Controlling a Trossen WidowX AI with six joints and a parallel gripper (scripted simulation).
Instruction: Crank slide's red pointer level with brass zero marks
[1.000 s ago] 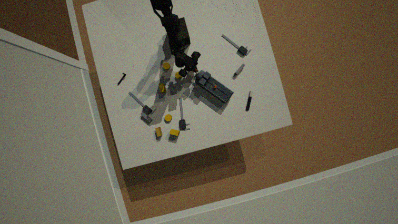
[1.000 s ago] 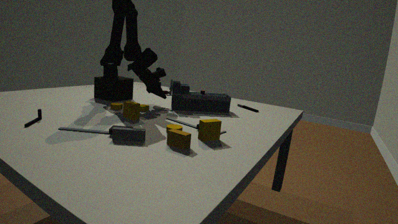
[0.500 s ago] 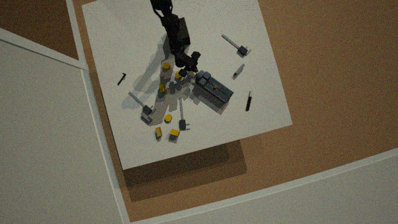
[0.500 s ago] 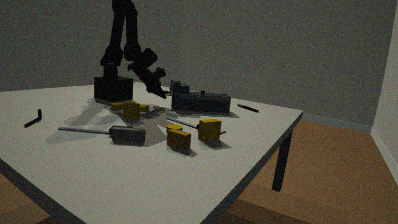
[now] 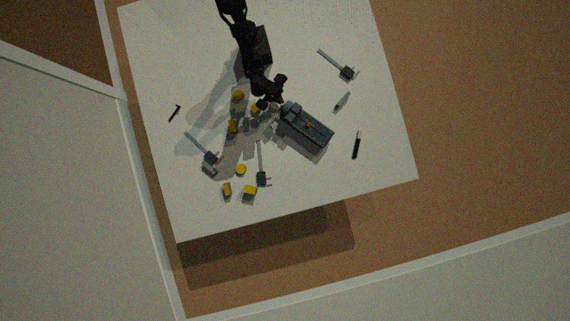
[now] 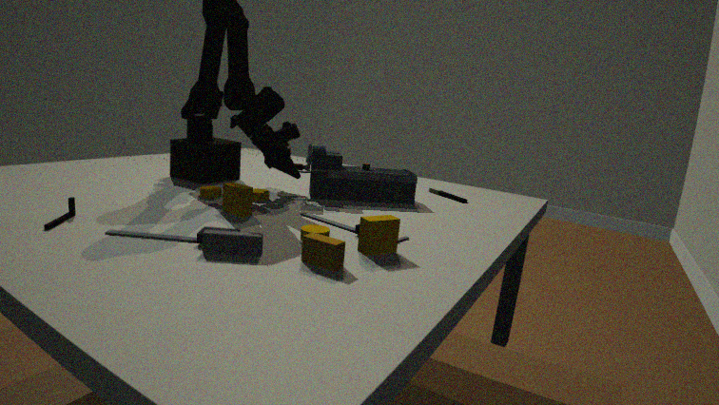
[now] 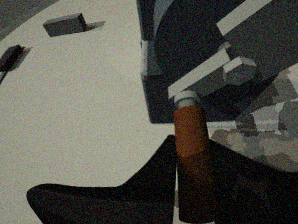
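My gripper (image 7: 183,140) was clamped on the brown handle (image 7: 190,137), whose long axis ran straight out from my fingers to the crank (image 7: 220,70) on the machine's (image 5: 304,131) near end. The red pointer (image 5: 307,124) sat mid-slide, away from me. Yellow blocks (image 5: 237,94) crowded one side.

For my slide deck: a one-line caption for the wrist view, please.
Jaws clamped on the brown crank handle, below the machine's dark crank wheel.

A white table (image 6: 150,321) carries a grey machine (image 6: 361,186), hammers (image 6: 228,243) and yellow blocks (image 6: 378,233).
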